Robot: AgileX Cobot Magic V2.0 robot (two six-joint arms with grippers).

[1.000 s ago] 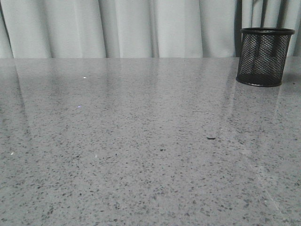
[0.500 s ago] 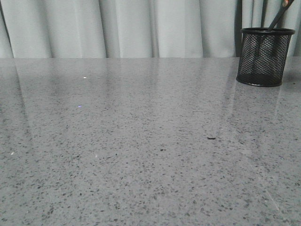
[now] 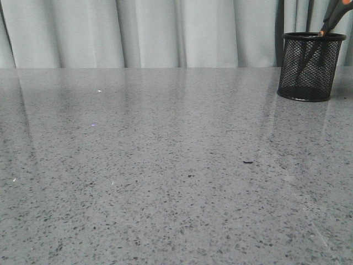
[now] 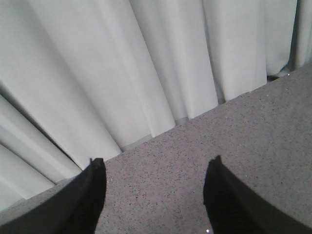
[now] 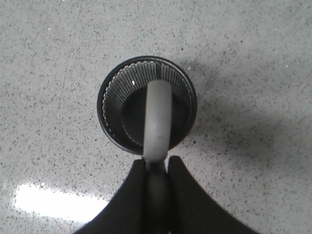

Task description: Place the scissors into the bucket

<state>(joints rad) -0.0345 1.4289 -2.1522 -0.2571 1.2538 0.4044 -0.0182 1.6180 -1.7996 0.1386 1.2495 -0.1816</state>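
Note:
The black wire-mesh bucket point(image 3: 308, 69) stands at the table's far right, in front of the curtain. The scissors point(image 3: 330, 19) slant down from the upper right, blades inside the bucket, the orange pivot dot at about rim height. In the right wrist view my right gripper point(image 5: 157, 163) is shut on the scissors' grey handle point(image 5: 157, 117), right above the bucket's rim point(image 5: 105, 114). The blades are hidden under the handle. My left gripper point(image 4: 156, 163) is open and empty over bare table near the curtain. Neither gripper shows in the front view.
The speckled grey table point(image 3: 165, 165) runs back to a pale curtain point(image 3: 165, 33). A bright light reflection point(image 5: 53, 202) lies on the table near the bucket.
The scissors came into the front view from the upper right and moved down; their blades now reach into the bucket. The bucket has not moved.

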